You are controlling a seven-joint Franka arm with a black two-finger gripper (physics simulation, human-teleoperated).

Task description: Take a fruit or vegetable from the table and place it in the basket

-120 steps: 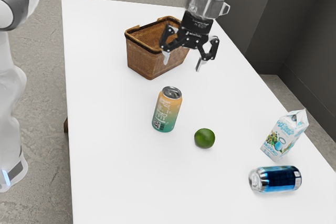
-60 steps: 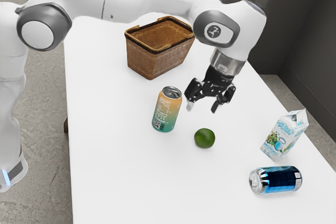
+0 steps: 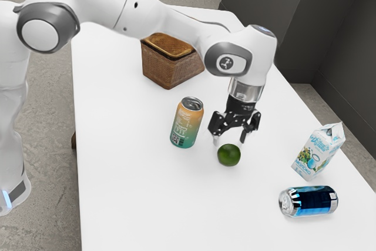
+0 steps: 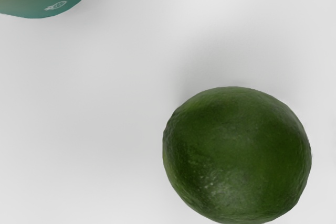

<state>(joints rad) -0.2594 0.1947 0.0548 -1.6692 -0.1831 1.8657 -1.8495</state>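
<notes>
Jaws released, tips standing apart, nothing grasped. The lime (image 3: 229, 155) lay on the table (image 3: 129, 204), just below the jaws and near them. In the exterior view it sat under the gap between the tips. Remaining approach judged to be a short descent, perhaps with a slight sideways correction, so that one tip would pass down each side. Whether the tips had reached the fruit's upper edge, I could not tell.

Long axis: weak. The fruit was nearly round, a little broader one way in the wrist view, so I judged turning my wrist unnecessary. Skin dark green, finely pitted, with a dull pale sheen in one patch. A rounded skin might roll if one tip touched first; centring advised.

The upright can (image 3: 187, 123) stood near the lime, apart from it. The basket (image 3: 170, 70), the goal, stood well apart, beyond the can.
</notes>
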